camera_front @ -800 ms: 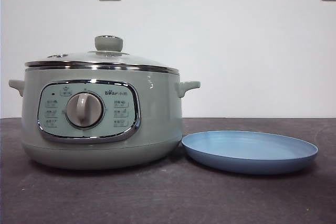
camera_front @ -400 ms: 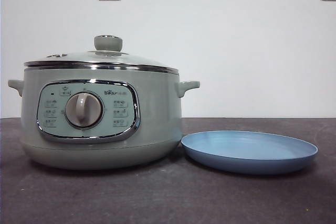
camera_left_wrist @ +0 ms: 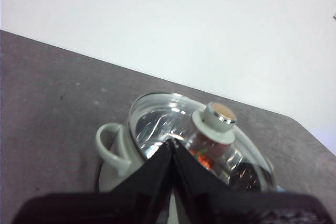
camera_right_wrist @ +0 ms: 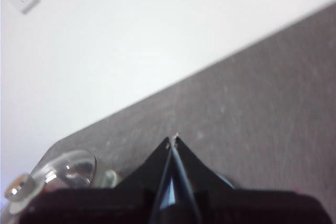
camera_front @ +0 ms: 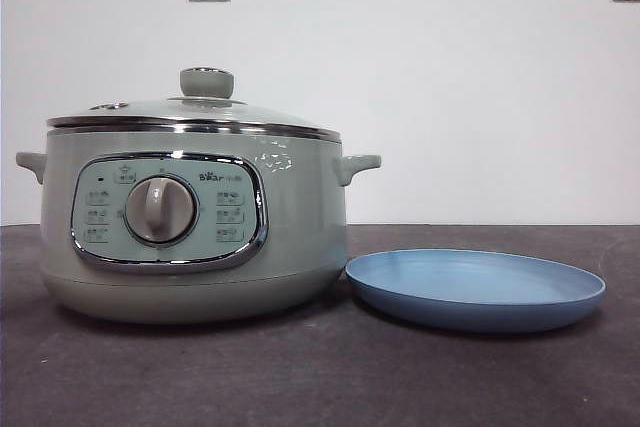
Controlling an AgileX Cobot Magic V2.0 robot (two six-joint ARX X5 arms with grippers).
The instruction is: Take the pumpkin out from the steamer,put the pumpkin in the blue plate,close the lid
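Overhead, the left gripper (camera_left_wrist: 172,142) has its jaws pressed together, empty, above the table, short of the steamer (camera_front: 190,217). Likewise the right gripper (camera_right_wrist: 173,139), its jaws together, above bare table (camera_right_wrist: 262,103). Under the lid (camera_front: 195,112) an orange pumpkin (camera_left_wrist: 202,158) shows through glass. Beside the steamer lies the plate (camera_front: 475,289).

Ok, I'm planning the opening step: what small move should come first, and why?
Probably the left gripper, jaws shut, should open and come down on the lid knob. The lid sits on the steamer, the pumpkin shows orange through the glass, and the blue plate waits beside it.
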